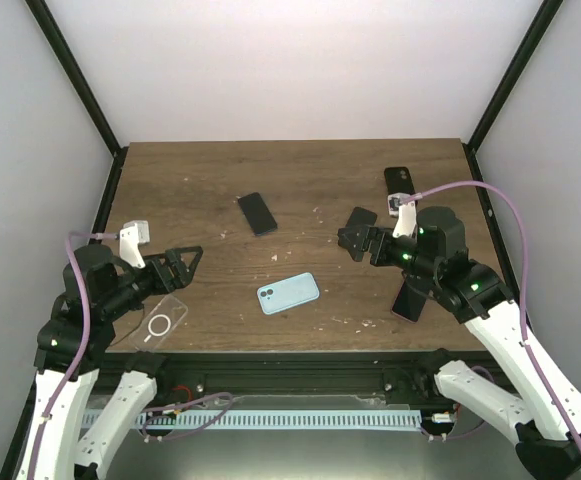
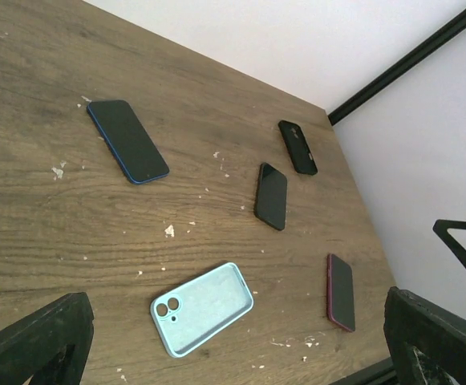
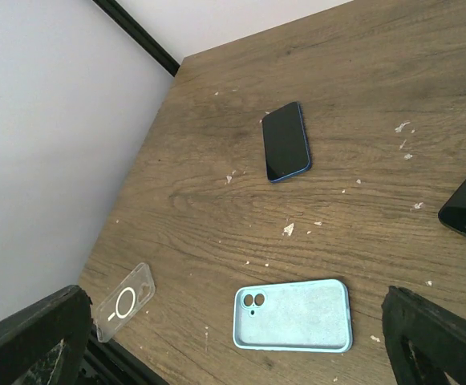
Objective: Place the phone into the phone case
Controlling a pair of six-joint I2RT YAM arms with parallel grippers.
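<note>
centrally, blue case (image 1: 288, 293) lies apart from table (image 1: 310, 180) edges; left gripper (image 1: 186, 267), right gripper (image 1: 350, 232) spread

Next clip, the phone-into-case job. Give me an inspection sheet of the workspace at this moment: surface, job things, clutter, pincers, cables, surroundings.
Surface: wooden table, flecked with pale chips.
Job's things: blue-edged phone lying flat, dark face up; light blue case mid-table, empty; clear case at the near edge by the left arm, empty.
Clutter: black phone beside the right pincer; black case-shaped item at the far right; dark red phone under the right arm.
Grippers: left pincer open, holding nothing; right pincer open, holding nothing.
Cables: left purple cable and right purple cable, one looping along each arm.
Surroundings: white walls, black frame posts.
</note>
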